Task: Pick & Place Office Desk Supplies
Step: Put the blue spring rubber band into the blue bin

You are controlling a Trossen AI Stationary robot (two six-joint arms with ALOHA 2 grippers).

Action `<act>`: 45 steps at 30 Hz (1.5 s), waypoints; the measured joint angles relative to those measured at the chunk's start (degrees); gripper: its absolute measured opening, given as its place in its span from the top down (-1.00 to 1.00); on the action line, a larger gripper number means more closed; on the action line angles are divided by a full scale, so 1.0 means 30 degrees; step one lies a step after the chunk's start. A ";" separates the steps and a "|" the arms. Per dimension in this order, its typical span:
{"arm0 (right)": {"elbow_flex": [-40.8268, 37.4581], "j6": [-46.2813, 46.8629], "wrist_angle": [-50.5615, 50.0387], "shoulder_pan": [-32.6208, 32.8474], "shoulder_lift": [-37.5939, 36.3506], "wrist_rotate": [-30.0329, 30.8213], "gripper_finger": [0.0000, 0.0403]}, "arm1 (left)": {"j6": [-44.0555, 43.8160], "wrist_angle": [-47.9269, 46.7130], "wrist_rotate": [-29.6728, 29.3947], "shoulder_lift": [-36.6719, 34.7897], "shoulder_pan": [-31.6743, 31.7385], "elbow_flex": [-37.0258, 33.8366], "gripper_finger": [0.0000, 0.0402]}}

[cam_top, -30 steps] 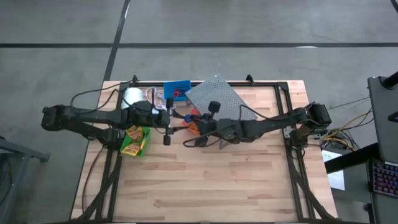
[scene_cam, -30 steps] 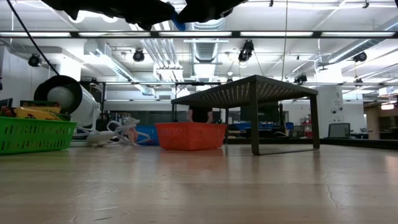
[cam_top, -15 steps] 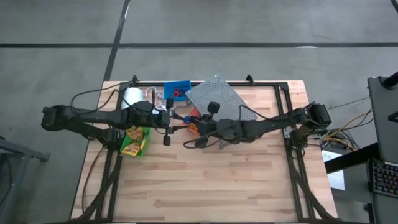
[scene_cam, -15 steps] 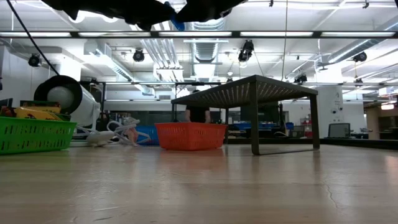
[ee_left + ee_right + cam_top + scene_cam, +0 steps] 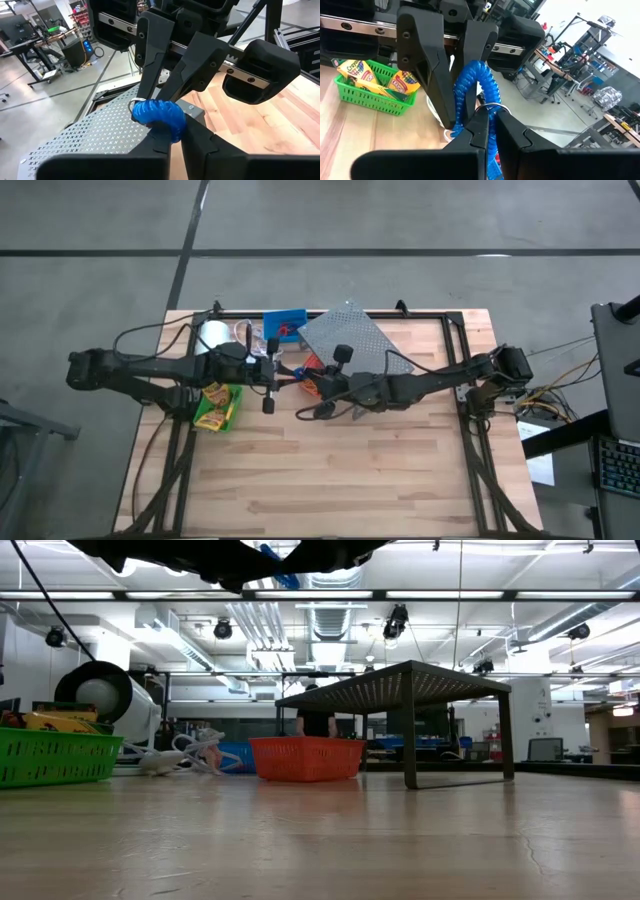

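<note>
Handover in mid-air above the desk (image 5: 400,480), short of the red-orange bin (image 5: 306,757). Blue coiled ring band (image 5: 159,116) pinched at once by both: left gripper (image 5: 172,131) fingers narrowed onto one side, right gripper (image 5: 487,117) fingers clamped tight opposite. Band's loop spanning between the fingertips. Farther left, crayon boxes (image 5: 366,76) in the green bin (image 5: 55,757).

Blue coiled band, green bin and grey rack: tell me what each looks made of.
Blue coiled band: looks like glossy plastic coil with a metal ring, judging by its ridged spiral and shine; both the left gripper and right gripper pinch it. Green bin: likely moulded plastic, given its lattice walls. Grey rack: probably matte perforated sheet metal, from its hole pattern and thin legs.
</note>
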 joint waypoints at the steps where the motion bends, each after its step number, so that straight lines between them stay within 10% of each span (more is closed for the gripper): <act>1: 0.0001 0.0000 -0.0048 0.0000 0.0000 -0.0003 0.94 | 0.0000 0.0003 0.0000 0.0000 0.0000 0.0000 0.86; 40: 0.0007 0.0073 -0.0295 0.0313 -0.0065 0.1778 0.31 | 0.0022 -0.0156 -0.0046 0.0000 0.0000 0.0000 0.84; 45: 0.0007 -0.0898 -0.0295 0.0936 -0.0536 0.2675 0.33 | 0.0015 -0.0163 -0.2890 0.0000 0.0008 0.0000 0.84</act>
